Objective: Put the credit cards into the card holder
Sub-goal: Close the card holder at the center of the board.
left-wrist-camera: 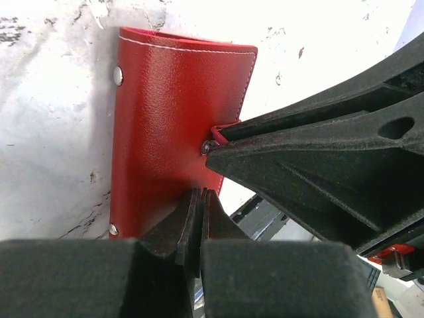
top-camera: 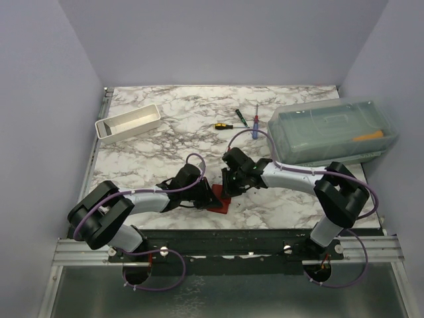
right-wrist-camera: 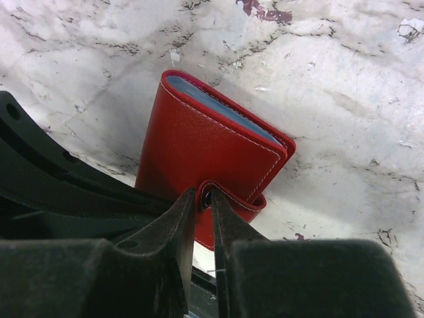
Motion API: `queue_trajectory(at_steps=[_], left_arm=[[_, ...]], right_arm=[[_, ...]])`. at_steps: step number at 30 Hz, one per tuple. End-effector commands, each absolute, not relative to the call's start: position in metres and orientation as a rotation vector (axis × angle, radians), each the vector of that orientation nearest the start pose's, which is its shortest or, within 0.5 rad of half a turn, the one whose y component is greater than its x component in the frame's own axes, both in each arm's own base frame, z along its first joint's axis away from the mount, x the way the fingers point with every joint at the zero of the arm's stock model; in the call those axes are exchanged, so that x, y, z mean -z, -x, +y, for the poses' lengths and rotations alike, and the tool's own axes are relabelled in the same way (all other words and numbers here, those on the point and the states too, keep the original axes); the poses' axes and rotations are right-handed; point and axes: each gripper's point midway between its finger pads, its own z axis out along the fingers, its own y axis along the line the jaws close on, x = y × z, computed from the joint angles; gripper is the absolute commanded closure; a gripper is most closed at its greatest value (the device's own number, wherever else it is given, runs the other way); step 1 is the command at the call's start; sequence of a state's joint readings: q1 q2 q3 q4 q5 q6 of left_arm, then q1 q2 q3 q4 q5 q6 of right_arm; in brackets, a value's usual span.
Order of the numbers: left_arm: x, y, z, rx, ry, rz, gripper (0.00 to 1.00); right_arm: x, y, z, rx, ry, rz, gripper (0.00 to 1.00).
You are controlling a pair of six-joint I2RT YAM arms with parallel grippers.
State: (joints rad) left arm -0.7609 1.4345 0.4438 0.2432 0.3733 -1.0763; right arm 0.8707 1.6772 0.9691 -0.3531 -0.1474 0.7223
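Looking down from above, both arms bend inward and meet over the red wallet [top-camera: 220, 201], which lies on the marble table [top-camera: 179, 132] near its front edge, between the two bases. The left gripper [top-camera: 204, 193] sits at the wallet's left side and the right gripper [top-camera: 230, 187] just behind it on the right. A white tray [top-camera: 129, 124] stands at the far left and a clear plastic box [top-camera: 331, 129] at the far right. A few screwdrivers [top-camera: 222, 125] lie between them, all well apart from the wallet.

From the left wrist, the wallet [left-wrist-camera: 172, 112] lies folded on the marble. The left gripper [left-wrist-camera: 199, 205] has its fingers pressed together, tips at the wallet's near edge; whether any leather is caught between them I cannot tell. The right gripper [left-wrist-camera: 215, 142] comes in from the right, its tips at the strap by the snap.

From the right wrist, the right gripper [right-wrist-camera: 209, 199] has its fingers almost together, slightly open around the wallet's [right-wrist-camera: 199, 146] curled strap. The edge of a blue card [right-wrist-camera: 218, 106] shows inside the wallet's far end.
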Motion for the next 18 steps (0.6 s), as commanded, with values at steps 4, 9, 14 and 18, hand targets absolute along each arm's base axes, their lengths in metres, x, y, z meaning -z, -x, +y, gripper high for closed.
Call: queue_trajectory(at_steps=[4,9,14,18], left_arm=[[-0.019,-0.156,-0.277,1.119,0.218,2.712,1.0],[-0.018,-0.155,-0.276,1.119,0.216,2.713,1.0],[-0.019,-0.154,-0.276,1.119,0.215,2.711,1.0],[-0.018,-0.153,-0.274,1.116,0.216,2.71,1.0]], right_arm=[[-0.026,-0.177,0.315,-0.774,0.204,2.832,0.81],[-0.031,-0.177,0.311,-0.809,0.156,2.823,0.78],[-0.034,-0.176,0.309,-0.845,0.113,2.816,0.76],[-0.037,-0.176,0.307,-0.88,0.079,2.816,0.75]])
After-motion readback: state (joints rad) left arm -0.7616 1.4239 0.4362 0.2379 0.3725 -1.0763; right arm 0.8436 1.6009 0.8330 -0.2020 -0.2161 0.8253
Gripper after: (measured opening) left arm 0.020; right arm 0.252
